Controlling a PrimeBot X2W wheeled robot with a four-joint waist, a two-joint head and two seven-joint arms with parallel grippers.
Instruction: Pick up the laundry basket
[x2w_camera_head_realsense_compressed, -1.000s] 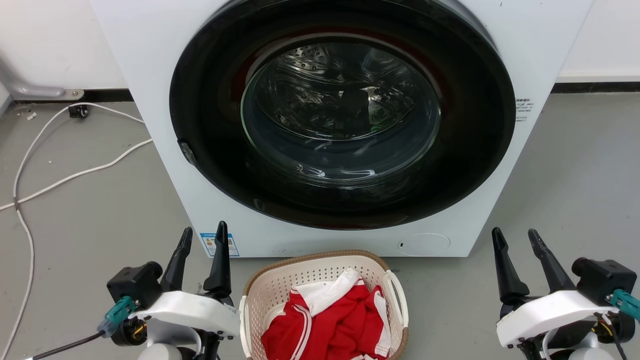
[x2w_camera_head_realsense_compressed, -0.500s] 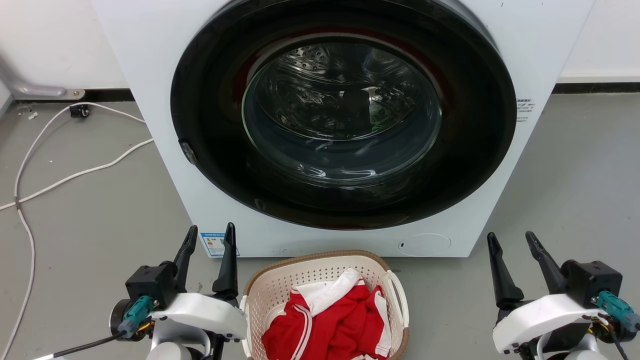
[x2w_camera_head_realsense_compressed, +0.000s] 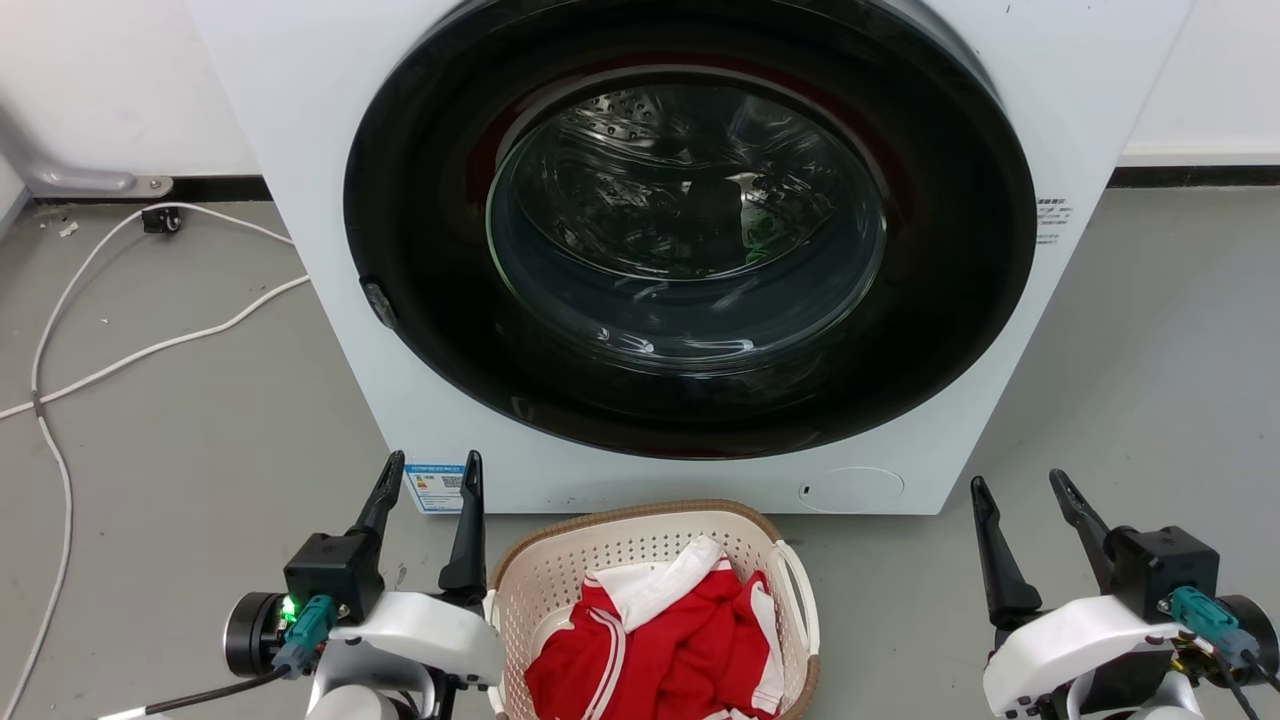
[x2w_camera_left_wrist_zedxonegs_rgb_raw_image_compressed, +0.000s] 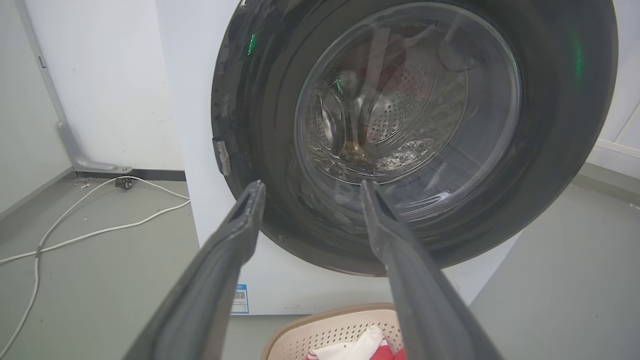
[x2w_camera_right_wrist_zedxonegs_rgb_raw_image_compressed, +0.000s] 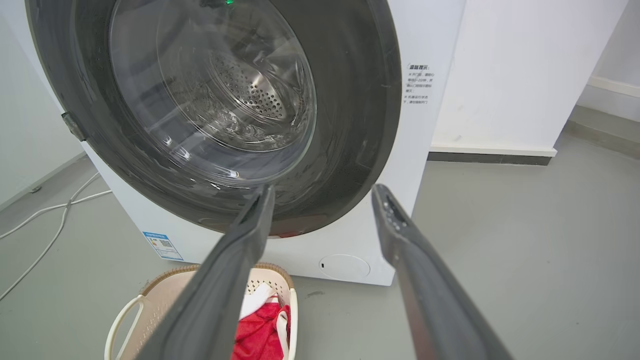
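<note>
The laundry basket (x2w_camera_head_realsense_compressed: 560, 575), cream perforated plastic with a brown rim and white side handles, sits on the floor just in front of the washer and holds red and white clothes. My left gripper (x2w_camera_head_realsense_compressed: 432, 478) stands open right beside the basket's left rim, fingers pointing up and empty. Well to the right of the basket, my right gripper (x2w_camera_head_realsense_compressed: 1018, 492) is open and empty too. The left wrist view catches the laundry basket (x2w_camera_left_wrist_zedxonegs_rgb_raw_image_compressed: 320, 330) at the bottom edge, below the left gripper (x2w_camera_left_wrist_zedxonegs_rgb_raw_image_compressed: 310, 186). In the right wrist view the laundry basket (x2w_camera_right_wrist_zedxonegs_rgb_raw_image_compressed: 150, 305) lies lower left of the right gripper (x2w_camera_right_wrist_zedxonegs_rgb_raw_image_compressed: 322, 190).
A white front-loading washer (x2w_camera_head_realsense_compressed: 330, 250) with a big dark round door (x2w_camera_head_realsense_compressed: 690, 230), shut, fills the space ahead. White cables (x2w_camera_head_realsense_compressed: 150, 345) trail over the grey floor at the left. A white wall with a dark skirting (x2w_camera_right_wrist_zedxonegs_rgb_raw_image_compressed: 490, 157) runs behind at the right.
Both grippers have drifted inward toward the basket, the left one more, and its wrist has turned so a green light shows. The basket has stayed put.
</note>
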